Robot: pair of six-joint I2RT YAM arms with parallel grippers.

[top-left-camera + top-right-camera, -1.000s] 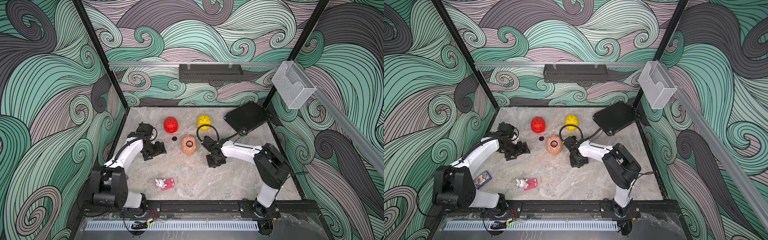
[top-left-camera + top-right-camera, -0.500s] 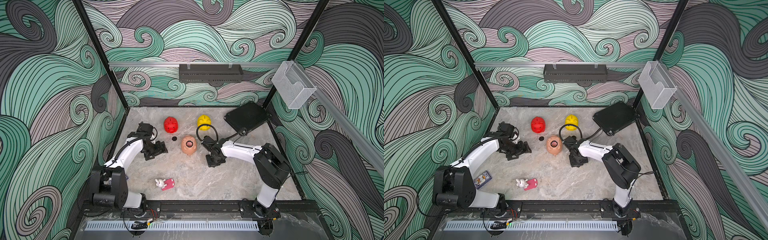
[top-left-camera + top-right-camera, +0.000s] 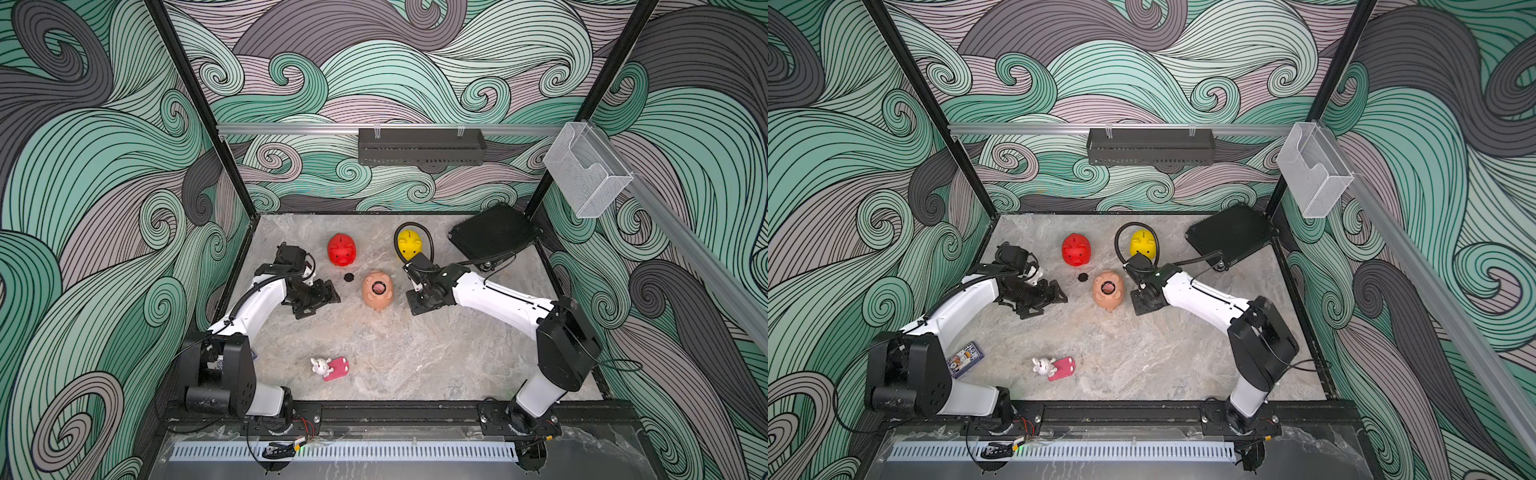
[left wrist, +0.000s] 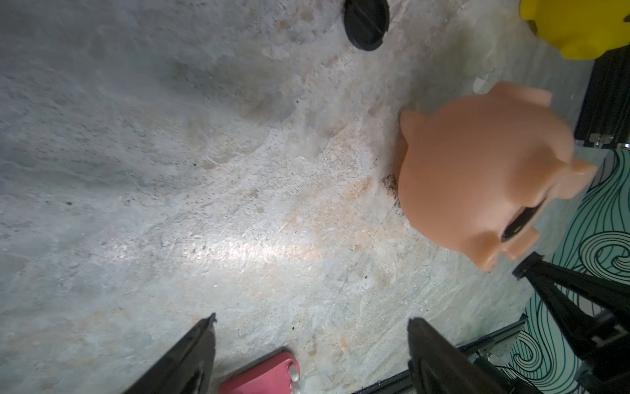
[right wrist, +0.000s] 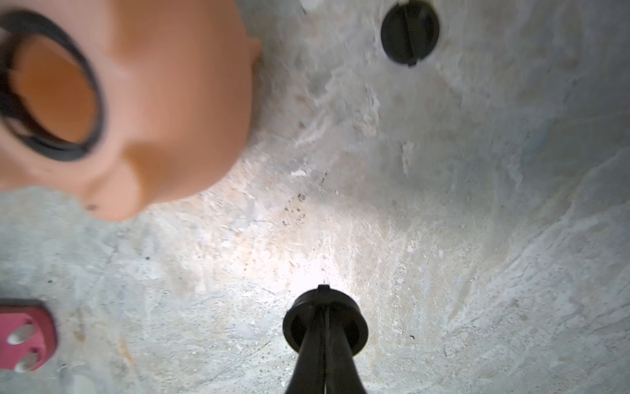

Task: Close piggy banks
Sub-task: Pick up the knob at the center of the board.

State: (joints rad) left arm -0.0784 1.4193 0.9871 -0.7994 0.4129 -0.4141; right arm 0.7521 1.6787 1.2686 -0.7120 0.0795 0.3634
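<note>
Pinching a black plug [image 5: 295, 325] between closed fingers, the right gripper [image 5: 324, 319] hangs low over the marble tabletop [image 3: 415, 365], just right of the peach-pink piggy bank [image 3: 376, 300]. That pig lies belly-up in the middle, its round hole uncovered. The left gripper [image 4: 312, 322], jaws spread wide and holding nothing, sits to the pig's left, apart from it. A second black plug [image 3: 349, 277] lies loose just left of that pig, toward the far side. The red piggy bank [image 3: 341, 249] and the yellow piggy bank [image 3: 409, 246] stand upright farther back, left and right. A white bunny toy [image 3: 320, 365] lies near the front edge.
</note>
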